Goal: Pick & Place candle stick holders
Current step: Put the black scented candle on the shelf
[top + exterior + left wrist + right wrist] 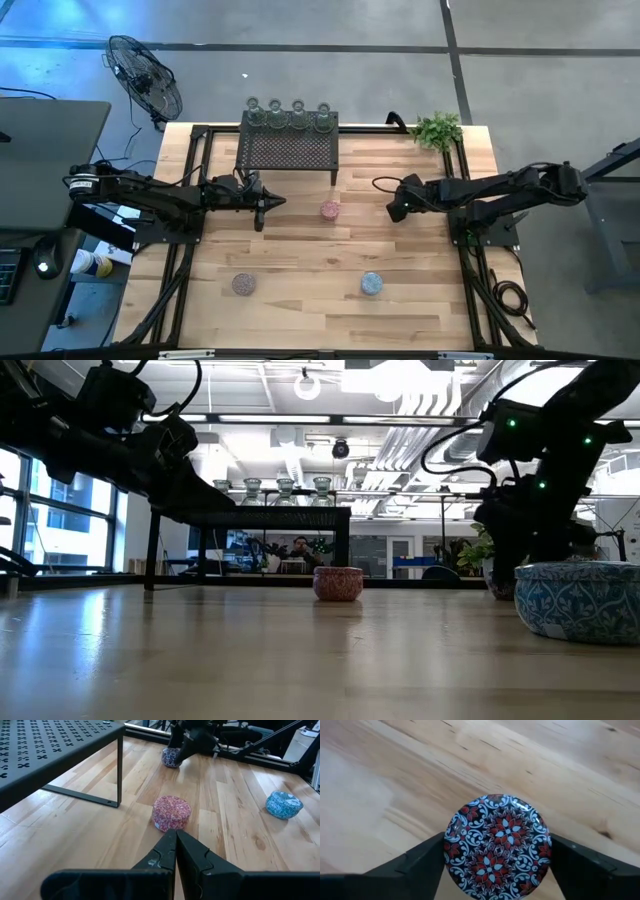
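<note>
1. My right gripper (495,870) is closing on a round holder with a red, white and black floral pattern (497,845), one finger on each side of it, just above the pale wooden plank table (300,290); in the high view that gripper (395,210) sits right of centre.
2. My left gripper (175,847) has its fingers pressed together and holds nothing — it points at a small round pink speckled holder (171,813), which stands at the centre of the high view (330,210).
3. A black perforated metal rack (288,150) stands at the upper middle of the table, with four clear-greenish glass cups (287,115) in a row along its far edge.
4. A mauve speckled round holder (243,285) rests lower left, a blue patterned round holder (371,284) lower right, well apart.
5. A small green potted plant (437,130) sits at the upper right corner.
6. Beyond the table — grey floor, a black fan (145,80) upper left; the low view shows a lit ceiling with pipes (400,400).
</note>
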Tool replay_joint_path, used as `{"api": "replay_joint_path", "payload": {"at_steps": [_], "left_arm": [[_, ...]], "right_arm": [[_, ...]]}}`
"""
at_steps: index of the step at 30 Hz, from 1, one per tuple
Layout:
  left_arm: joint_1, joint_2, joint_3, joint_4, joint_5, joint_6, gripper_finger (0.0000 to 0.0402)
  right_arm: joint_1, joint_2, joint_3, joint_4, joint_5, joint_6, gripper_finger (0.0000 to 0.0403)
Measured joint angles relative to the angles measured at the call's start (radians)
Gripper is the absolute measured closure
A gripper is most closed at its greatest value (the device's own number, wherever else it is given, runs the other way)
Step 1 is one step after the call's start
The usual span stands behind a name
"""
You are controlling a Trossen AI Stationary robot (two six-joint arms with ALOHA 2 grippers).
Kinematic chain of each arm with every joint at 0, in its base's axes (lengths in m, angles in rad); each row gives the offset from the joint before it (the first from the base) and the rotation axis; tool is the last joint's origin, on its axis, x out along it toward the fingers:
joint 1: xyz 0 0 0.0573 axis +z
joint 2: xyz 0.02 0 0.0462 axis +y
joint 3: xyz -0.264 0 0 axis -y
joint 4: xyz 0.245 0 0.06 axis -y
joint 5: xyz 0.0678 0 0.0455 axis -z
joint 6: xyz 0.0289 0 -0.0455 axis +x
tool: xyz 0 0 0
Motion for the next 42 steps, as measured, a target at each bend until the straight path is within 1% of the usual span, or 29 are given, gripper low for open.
{"api": "replay_joint_path", "payload": {"at_steps": [3, 5, 10, 13, 17, 21, 25, 27, 29, 33, 38, 42], "left_arm": [[0.000, 0.000, 0.000, 0.000, 0.000, 0.000, 0.0396], [0.000, 0.000, 0.000, 0.000, 0.000, 0.000, 0.0396], [0.000, 0.000, 0.000, 0.000, 0.000, -0.003, 0.0396], [0.000, 0.000, 0.000, 0.000, 0.000, -0.003, 0.0396], [0.000, 0.000, 0.000, 0.000, -0.002, -0.003, 0.0396], [0.000, 0.000, 0.000, 0.000, -0.002, -0.003, 0.0396], [0.000, 0.000, 0.000, 0.001, -0.002, -0.003, 0.0396], [0.000, 0.000, 0.000, 0.003, -0.002, -0.003, 0.0396], [0.000, 0.000, 0.000, 0.010, -0.002, -0.003, 0.0396], [0.000, 0.000, 0.000, 0.021, -0.003, 0.001, 0.0396], [0.000, 0.000, 0.000, 0.042, -0.003, 0.004, 0.0396], [0.000, 0.000, 0.000, 0.039, -0.002, 0.004, 0.0396]], "right_arm": [[0.000, 0.000, 0.000, 0.023, -0.003, -0.019, 0.0112], [0.000, 0.000, 0.000, 0.023, -0.007, -0.021, 0.0122], [0.000, 0.000, 0.009, 0.015, -0.030, -0.025, 0.0120], [0.000, 0.000, 0.050, 0.006, -0.056, -0.059, 0.0118], [0.000, 0.000, 0.156, -0.020, -0.074, -0.104, 0.0117], [0.000, 0.000, 0.321, -0.056, -0.075, -0.149, 0.0117], [-0.005, 0.030, 0.519, -0.103, -0.018, -0.237, 0.0117], [-0.019, 0.081, 0.625, -0.127, 0.001, -0.301, 0.0117], [-0.044, 0.155, 0.731, -0.135, -0.003, -0.372, 0.0117], [-0.100, 0.344, 0.943, -0.160, -0.062, -0.512, 0.0117], [-0.170, 0.565, 1.179, -0.247, -0.149, -0.620, 0.0116], [-0.204, 0.690, 1.320, -0.309, -0.164, -0.678, 0.0116]]}}
